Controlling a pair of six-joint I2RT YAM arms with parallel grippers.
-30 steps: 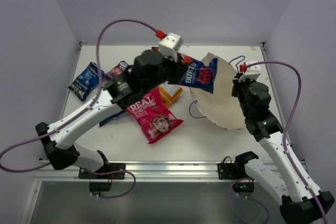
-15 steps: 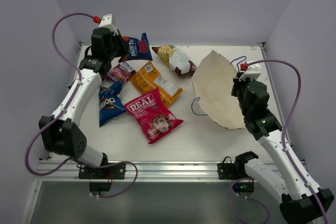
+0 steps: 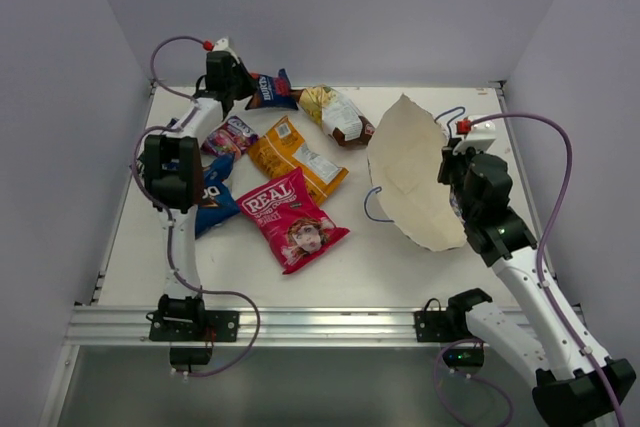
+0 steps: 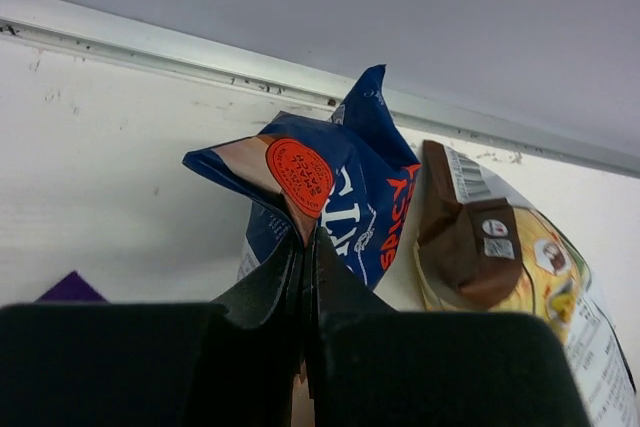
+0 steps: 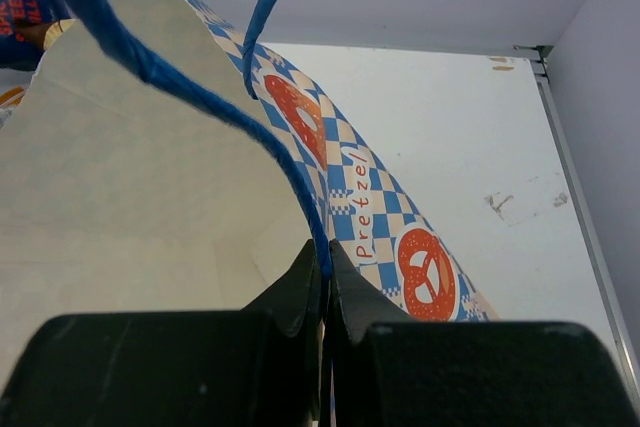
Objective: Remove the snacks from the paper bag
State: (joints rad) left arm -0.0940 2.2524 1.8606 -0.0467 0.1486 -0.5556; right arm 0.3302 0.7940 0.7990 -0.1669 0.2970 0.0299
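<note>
My left gripper (image 3: 243, 87) is at the back left, shut on a corner of a dark blue packet (image 3: 272, 90). In the left wrist view its jaws (image 4: 308, 232) pinch that packet (image 4: 350, 187) beside the yellow-white and brown packet (image 4: 500, 257). The yellow-white packet (image 3: 335, 112), orange packet (image 3: 297, 155), red-pink "REAL" packet (image 3: 292, 219), purple-pink packet (image 3: 230, 133) and another dark blue packet (image 3: 212, 199) lie on the table. My right gripper (image 3: 455, 162) is shut on the paper bag (image 3: 410, 172) at its cord handle (image 5: 290, 182), holding its mouth open towards the left. Its beige inside (image 5: 150, 167) looks empty.
The left arm's elbow (image 3: 175, 167) stands over the table's left part and hides some of it. The back rail (image 4: 150, 47) runs just behind the held packet. The right wall (image 5: 610, 97) is close to the bag.
My left arm has swung from the middle of the table to the back left corner with the dark blue packet in it. The right arm and the bag have barely moved.
</note>
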